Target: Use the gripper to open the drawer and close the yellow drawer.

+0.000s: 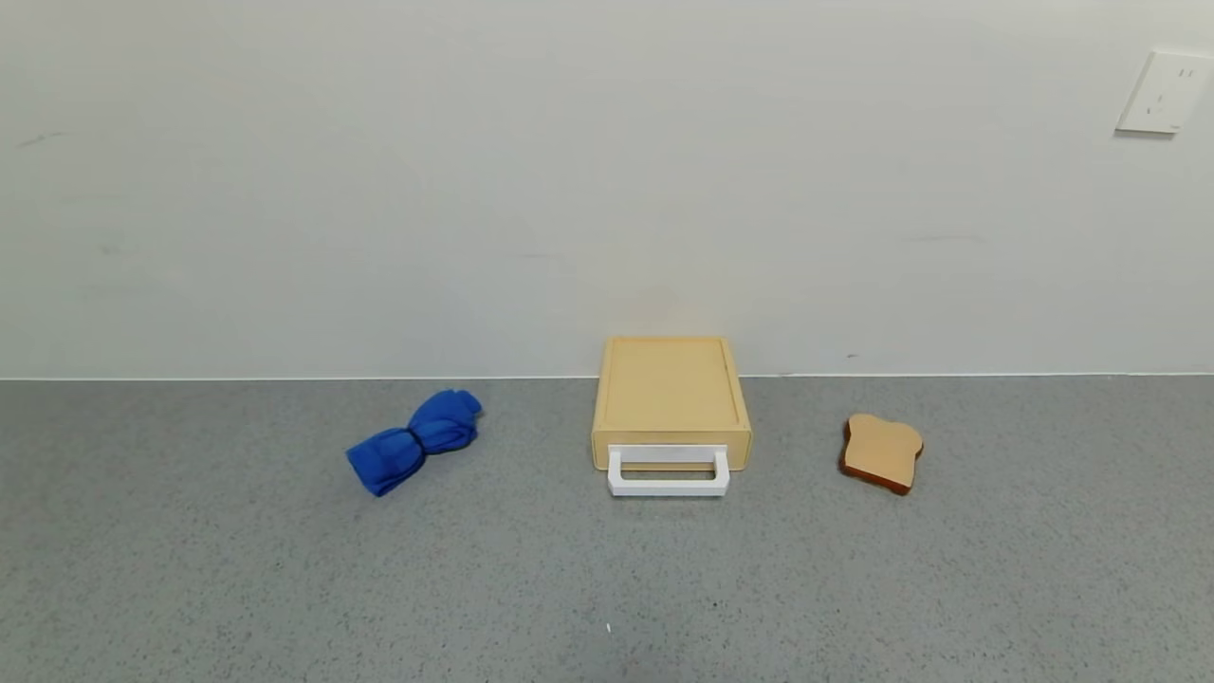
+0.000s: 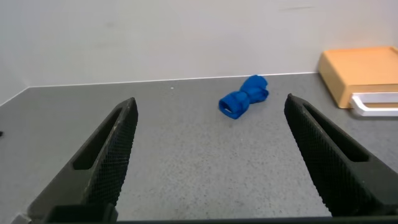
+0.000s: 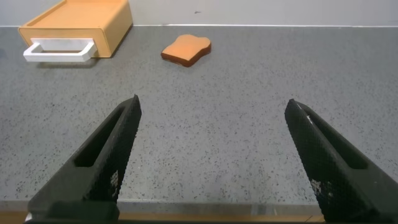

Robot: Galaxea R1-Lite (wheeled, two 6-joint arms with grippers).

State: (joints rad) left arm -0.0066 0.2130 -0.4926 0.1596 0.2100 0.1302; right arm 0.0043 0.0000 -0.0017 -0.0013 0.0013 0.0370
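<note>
Sitting shut, drawer (image 1: 671, 446); both hands spread wide.

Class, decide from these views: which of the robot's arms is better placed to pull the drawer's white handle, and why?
Probably the right gripper: it is open and its view shows the drawer and handle unobstructed. The left gripper, also open, sees them only at its view's edge.

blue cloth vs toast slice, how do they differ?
The blue cloth is soft, bunched and pinched at its middle; the toast slice is a flat, rigid-looking tan piece with a brown crust edge. The cloth lies to the left of the drawer, the toast to its right. The cloth looks longer and bulkier; the toast is thinner. Both rest on the grey counter, apart from the drawer and untouched.
</note>
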